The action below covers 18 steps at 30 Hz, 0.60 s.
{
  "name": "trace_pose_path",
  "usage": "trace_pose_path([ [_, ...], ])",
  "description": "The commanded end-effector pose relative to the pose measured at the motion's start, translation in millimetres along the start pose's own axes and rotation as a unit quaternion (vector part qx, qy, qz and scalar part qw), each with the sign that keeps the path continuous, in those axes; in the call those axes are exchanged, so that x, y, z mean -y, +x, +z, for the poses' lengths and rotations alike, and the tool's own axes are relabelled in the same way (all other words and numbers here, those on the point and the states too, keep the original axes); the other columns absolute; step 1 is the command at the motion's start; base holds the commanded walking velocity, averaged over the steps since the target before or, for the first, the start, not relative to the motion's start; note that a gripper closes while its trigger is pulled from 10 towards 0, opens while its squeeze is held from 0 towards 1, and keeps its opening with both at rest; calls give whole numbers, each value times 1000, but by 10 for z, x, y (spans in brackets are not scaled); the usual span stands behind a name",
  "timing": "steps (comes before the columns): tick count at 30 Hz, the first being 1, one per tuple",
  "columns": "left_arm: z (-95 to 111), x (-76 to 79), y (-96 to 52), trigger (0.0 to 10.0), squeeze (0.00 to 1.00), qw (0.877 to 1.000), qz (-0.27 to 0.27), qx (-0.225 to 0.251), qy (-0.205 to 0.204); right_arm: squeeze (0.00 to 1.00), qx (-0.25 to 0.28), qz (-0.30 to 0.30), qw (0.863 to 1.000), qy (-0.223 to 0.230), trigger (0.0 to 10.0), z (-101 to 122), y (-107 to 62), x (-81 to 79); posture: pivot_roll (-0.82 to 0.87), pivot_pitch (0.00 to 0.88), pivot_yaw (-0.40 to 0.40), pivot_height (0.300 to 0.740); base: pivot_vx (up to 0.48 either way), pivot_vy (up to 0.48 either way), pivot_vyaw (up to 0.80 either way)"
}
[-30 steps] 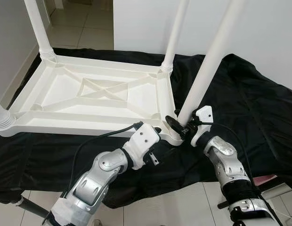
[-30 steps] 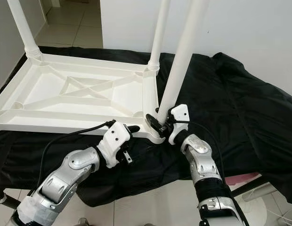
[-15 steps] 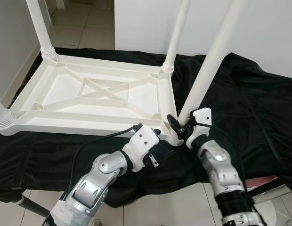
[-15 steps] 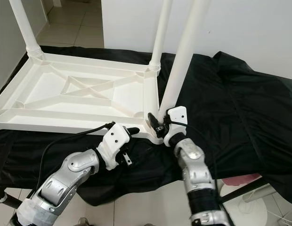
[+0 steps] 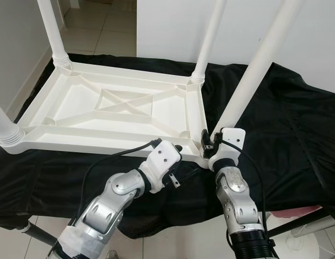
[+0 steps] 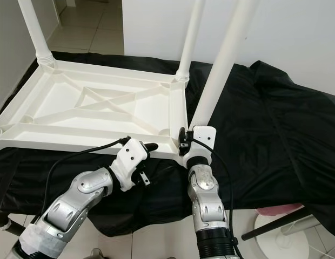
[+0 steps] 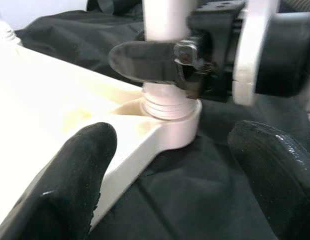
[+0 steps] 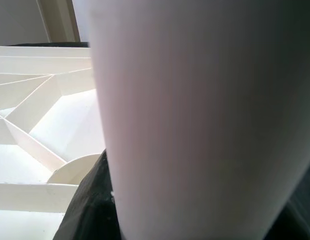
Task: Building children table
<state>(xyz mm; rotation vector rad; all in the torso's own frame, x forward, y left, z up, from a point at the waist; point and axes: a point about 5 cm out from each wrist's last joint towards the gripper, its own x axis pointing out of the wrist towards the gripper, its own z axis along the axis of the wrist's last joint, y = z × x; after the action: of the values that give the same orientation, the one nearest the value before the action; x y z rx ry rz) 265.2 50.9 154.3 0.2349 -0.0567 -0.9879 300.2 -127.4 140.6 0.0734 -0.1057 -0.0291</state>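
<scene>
The long white plastic table leg [image 5: 248,75] stands nearly upright in the near-right corner socket of the upside-down white plastic tabletop [image 5: 111,110], right gripper [image 5: 210,147] fingers clamped round its base, left gripper [image 7: 170,170] fingers spread empty just beside that corner.

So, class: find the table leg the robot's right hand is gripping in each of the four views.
Left eye: table leg, rising right of centre.
Right eye: same leg, right of centre.
Left wrist: top centre, clamped by right hand.
Right wrist: close-up.
Shared landmark: tabletop corner socket.
</scene>
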Motion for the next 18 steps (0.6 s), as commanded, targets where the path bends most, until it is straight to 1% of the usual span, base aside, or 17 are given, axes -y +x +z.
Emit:
trace_pose_path([
  [1, 2, -29, 6, 10000, 0, 1000, -17, -1, 11, 0, -13, -17, 1000, -9, 10000, -62, -56, 73, 5, 54, -94, 740, 0, 0, 0],
  [3, 13, -143, -16, 10000, 0, 1000, -7, -3, 20, 0, -9, -6, 1000, -10, 10000, -52, -80, 92, -1, 54, -87, 740, 0, 0, 0],
  [4, 13, -143, -16, 10000, 0, 1000, -7, -3, 20, 0, -9, -6, 1000, -10, 10000, -52, -80, 92, -1, 54, -87, 740, 0, 0, 0],
  [5, 13, -159, -22, 10000, 0, 1000, -5, -4, 21, 404, -6, -1, 1000, -7, 10000, -49, -94, 94, -3, 54, -85, 740, 0, 0, 0],
  [6, 11, -178, -22, 10000, 0, 1000, -4, -5, 22, 1000, -3, 4, 1000, -8, 10000, -48, -104, 106, -6, 53, -81, 740, 0, 0, 0],
  [11, 17, -199, -17, 10000, 0, 1000, -6, -5, 26, 1000, 4, 13, 1000, -7, 10000, -47, -129, 153, -14, 62, -74, 740, 0, 0, 0],
  [16, 17, -180, -25, 10000, 0, 1000, -11, -5, 28, 1000, 38, 73, 996, 20, 10000, 21, -160, 119, -22, 74, -64, 740, 0, 0, 0],
  [18, 15, -201, -45, 10000, 0, 1000, -9, -5, 28, 1000, 42, 89, 995, 15, 10000, 27, -163, 143, -20, 83, -61, 740, 0, 0, 0],
])
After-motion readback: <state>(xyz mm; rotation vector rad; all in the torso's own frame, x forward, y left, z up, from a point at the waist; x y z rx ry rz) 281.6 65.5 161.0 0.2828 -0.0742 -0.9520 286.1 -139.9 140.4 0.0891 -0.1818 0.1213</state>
